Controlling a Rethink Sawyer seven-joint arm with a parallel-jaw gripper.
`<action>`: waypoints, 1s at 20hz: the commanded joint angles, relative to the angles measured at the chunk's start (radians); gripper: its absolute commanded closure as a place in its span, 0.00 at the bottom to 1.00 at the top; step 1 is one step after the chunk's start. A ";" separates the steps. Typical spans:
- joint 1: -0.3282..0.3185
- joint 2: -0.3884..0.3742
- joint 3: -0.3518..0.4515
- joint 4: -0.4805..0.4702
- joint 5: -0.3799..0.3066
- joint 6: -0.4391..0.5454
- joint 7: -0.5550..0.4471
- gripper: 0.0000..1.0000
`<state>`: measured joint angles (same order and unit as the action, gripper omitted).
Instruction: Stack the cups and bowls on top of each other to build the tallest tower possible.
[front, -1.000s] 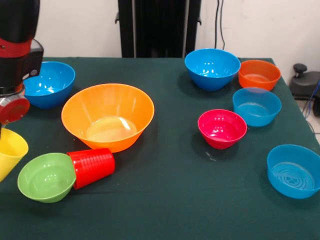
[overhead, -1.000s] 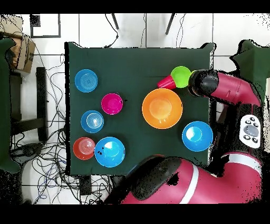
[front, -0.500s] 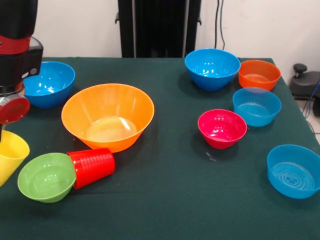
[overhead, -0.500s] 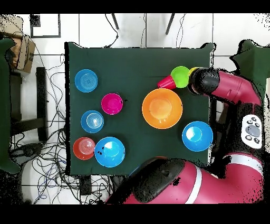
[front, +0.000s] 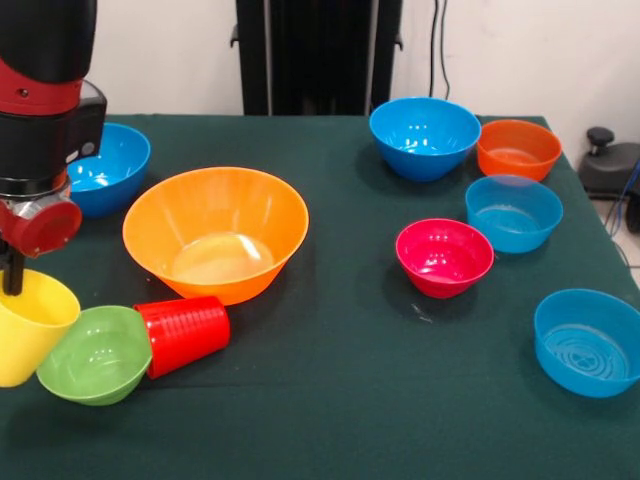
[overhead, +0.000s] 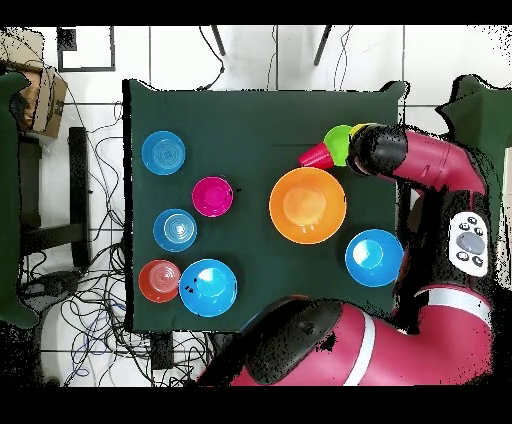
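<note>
My gripper (front: 12, 282) is at the table's left side and is shut on the rim of the yellow cup (front: 30, 325), which it holds tilted in the air by the left edge of the light green bowl (front: 95, 355). The red ribbed cup (front: 185, 333) lies on its side, touching the green bowl's right. The big yellow-orange bowl (front: 215, 232) stands just behind them with nothing stacked in it. In the overhead view the arm (overhead: 380, 150) covers the gripper and part of the green bowl (overhead: 338, 143).
One deep blue bowl (front: 105, 165) stands behind my arm, another (front: 425, 135) at the back right. An orange bowl (front: 518, 148), two paler blue bowls (front: 513, 212) (front: 588, 340) and a pink-red bowl (front: 444, 255) stand on the right.
My gripper has moved right with the yellow cup, from the picture's left edge to the green bowl's left edge, in the air. The bowls and the red cup have not moved.
</note>
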<state>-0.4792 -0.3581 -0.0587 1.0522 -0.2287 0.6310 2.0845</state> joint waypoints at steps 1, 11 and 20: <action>0.045 0.003 0.097 0.004 0.022 0.080 -0.016 1.00; 0.088 0.028 0.068 -0.065 0.035 0.158 0.013 1.00; 0.136 0.058 0.033 -0.111 0.050 0.173 0.074 1.00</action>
<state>-0.3929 -0.3493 -0.0632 0.9918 -0.1939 0.6740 2.0845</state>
